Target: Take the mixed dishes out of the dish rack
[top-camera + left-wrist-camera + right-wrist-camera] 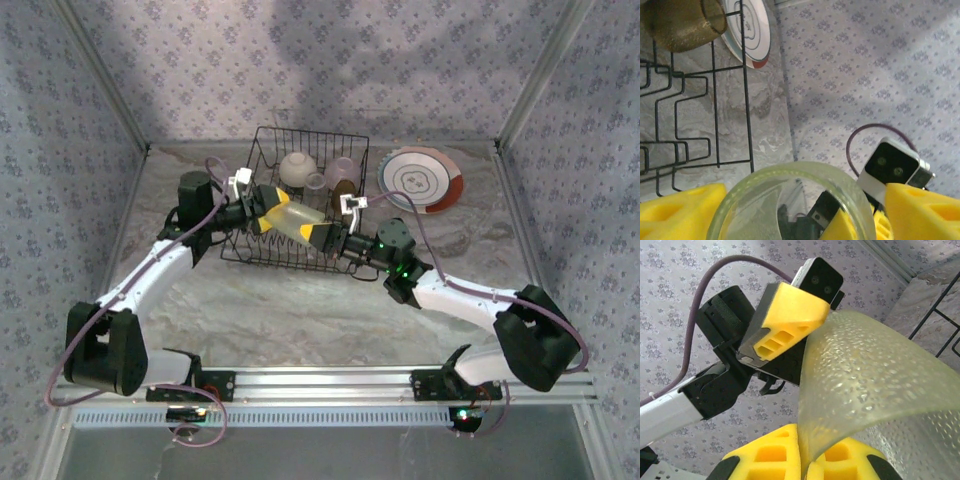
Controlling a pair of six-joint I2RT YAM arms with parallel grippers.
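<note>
A yellowish translucent cup (293,221) lies on its side in the air above the black wire dish rack (262,170), held from one end. My left gripper (268,218) is open around it, yellow fingers (682,212) on either side of the cup (790,205). My right gripper (322,237) is shut on the cup's wall (875,385), pinching its edge between the fingertips (790,455). In the rack stand a cream bowl (298,168), a lavender bowl (342,170) and an amber cup (343,188) (682,22).
A white plate with an orange-red rim (420,180) (747,32) lies on the marble table to the right of the rack. Patterned walls close in the table on three sides. The rack's wire side (715,115) stands close by the left gripper.
</note>
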